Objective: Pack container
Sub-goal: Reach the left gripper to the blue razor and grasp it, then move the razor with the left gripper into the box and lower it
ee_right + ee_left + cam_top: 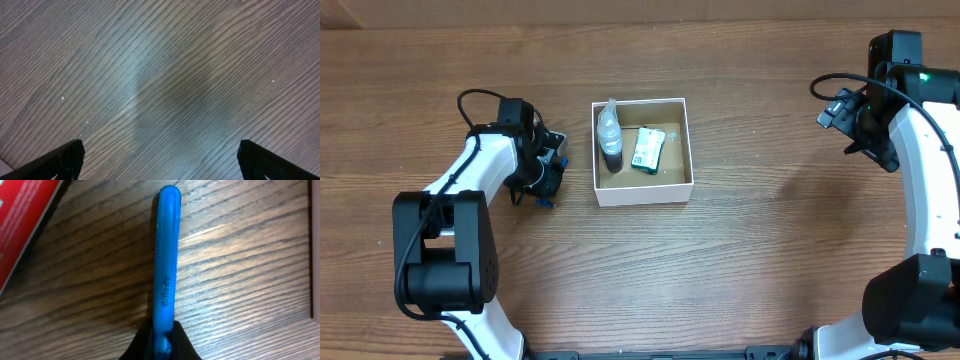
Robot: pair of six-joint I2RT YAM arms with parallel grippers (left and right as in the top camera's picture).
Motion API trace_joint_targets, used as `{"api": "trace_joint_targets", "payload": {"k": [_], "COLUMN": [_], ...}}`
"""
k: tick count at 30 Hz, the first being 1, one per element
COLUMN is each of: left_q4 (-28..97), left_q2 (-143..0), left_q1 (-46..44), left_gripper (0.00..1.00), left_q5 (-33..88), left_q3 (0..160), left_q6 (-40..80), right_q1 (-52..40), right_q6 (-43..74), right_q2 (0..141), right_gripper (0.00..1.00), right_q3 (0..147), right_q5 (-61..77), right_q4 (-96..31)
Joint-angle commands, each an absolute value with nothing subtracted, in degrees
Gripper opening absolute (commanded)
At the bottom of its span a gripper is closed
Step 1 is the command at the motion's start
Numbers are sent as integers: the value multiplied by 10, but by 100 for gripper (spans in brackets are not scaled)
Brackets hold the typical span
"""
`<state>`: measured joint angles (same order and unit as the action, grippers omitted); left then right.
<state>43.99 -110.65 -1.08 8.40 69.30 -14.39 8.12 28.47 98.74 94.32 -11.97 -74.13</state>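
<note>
Presently, the left gripper (161, 344) is pinching a blue razor (166, 255) near the container (642, 192), mid-desk; the right gripper (167, 162) is hanging open, empty. Next, probably lifting the razor inside.

Container (642, 192) left side: a bottle (609, 135) stands by the left wall.
Container middle: a green-and-white packet (647, 148) covers part of the floor.
Container right side: a strip of bare cardboard runs by the right wall.
Left of container: the left gripper (550, 178), clamped on a blue handle (165, 255), stands near the wall.
Right of container: open wood reaches the right gripper (160, 147), fingers spread, well apart.
</note>
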Motion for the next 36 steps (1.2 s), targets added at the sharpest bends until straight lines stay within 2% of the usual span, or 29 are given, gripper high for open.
{"api": "trace_joint_targets", "payload": {"k": [1, 15, 23, 29, 33, 36], "left_q4": [465, 689, 701, 683, 692, 692], "left_q2": [-1112, -1071, -969, -913, -923, -947], "left_q1": [-7, -12, -45, -118, -187, -220], "left_gripper": [4, 4, 4, 4, 4, 4], "left_q5": [89, 126, 156, 221, 218, 179], "left_q3": [715, 973, 1028, 1028, 1025, 1018], "left_q6": [-111, -116, -157, -269, -414, -469], "right_q1": [81, 81, 81, 81, 81, 81], "right_q6": [287, 287, 287, 287, 287, 287], "right_q2": [981, 981, 981, 981, 981, 981], "right_gripper": [100, 100, 100, 100, 100, 100], "right_q3": [945, 945, 945, 945, 945, 945], "right_q5": [-119, -119, -119, -119, -119, -119], "right_q4": [-738, -738, -738, -738, -738, -738]}}
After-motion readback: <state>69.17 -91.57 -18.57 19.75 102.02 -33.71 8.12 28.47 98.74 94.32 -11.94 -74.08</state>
